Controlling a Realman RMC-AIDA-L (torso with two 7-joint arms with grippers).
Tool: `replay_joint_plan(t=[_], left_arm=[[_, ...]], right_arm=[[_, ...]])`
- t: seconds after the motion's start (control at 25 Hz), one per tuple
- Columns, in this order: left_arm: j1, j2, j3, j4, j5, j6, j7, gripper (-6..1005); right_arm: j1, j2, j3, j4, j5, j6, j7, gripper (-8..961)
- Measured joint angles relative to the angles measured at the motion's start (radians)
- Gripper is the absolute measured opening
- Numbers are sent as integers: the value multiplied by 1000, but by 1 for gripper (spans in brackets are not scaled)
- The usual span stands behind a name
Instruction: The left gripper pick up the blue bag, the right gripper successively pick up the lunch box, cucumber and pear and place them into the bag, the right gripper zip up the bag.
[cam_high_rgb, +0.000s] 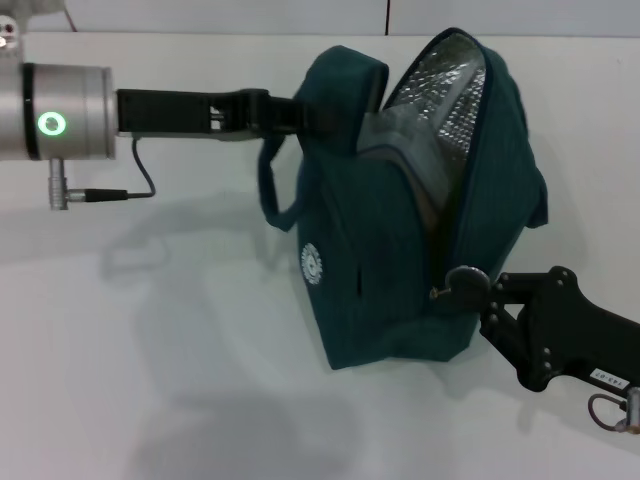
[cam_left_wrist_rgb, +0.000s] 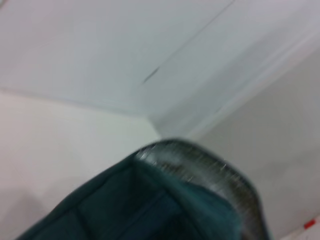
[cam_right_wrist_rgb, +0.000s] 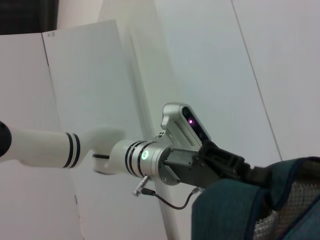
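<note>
The blue bag rests on the white table with its mouth open and its silver foil lining showing. My left gripper comes in from the left and is shut on the bag's upper edge by a handle. My right gripper is at the bag's lower right side, shut on the zipper pull at the low end of the open zipper. The bag also shows in the left wrist view and the right wrist view, where the left gripper grips it. The lunch box, cucumber and pear are out of view.
The white table lies under the bag and carries its shadow. The left arm's silver cuff with the green light is at the far left, with a cable hanging below it. A white wall stands behind the table.
</note>
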Motion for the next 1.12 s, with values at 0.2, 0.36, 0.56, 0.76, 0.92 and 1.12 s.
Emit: replay_joint_plan(t=[0.2, 0.36, 0.56, 0.76, 0.92, 1.12], left_arm=[[56, -3, -1, 0, -128, 5, 157, 87], [88, -7, -1, -1, -173, 8, 232, 208], [123, -9, -1, -4, -200, 10, 289, 433], [162, -10, -1, -6, -245, 45, 349, 647], [204, -11, -2, -30, -292, 69, 429, 767], [263, -12, -15, -76, -343, 120, 562, 872]], right_arm=[[5, 1, 1, -20, 3, 1, -19, 9], [13, 1, 2, -52, 40, 1, -26, 9], [36, 0, 3, -74, 91, 6, -49, 9], [75, 0, 5, -69, 139, 12, -46, 9], [116, 3, 5, -74, 174, 17, -38, 9], [174, 7, 5, -69, 180, 41, 0, 9]])
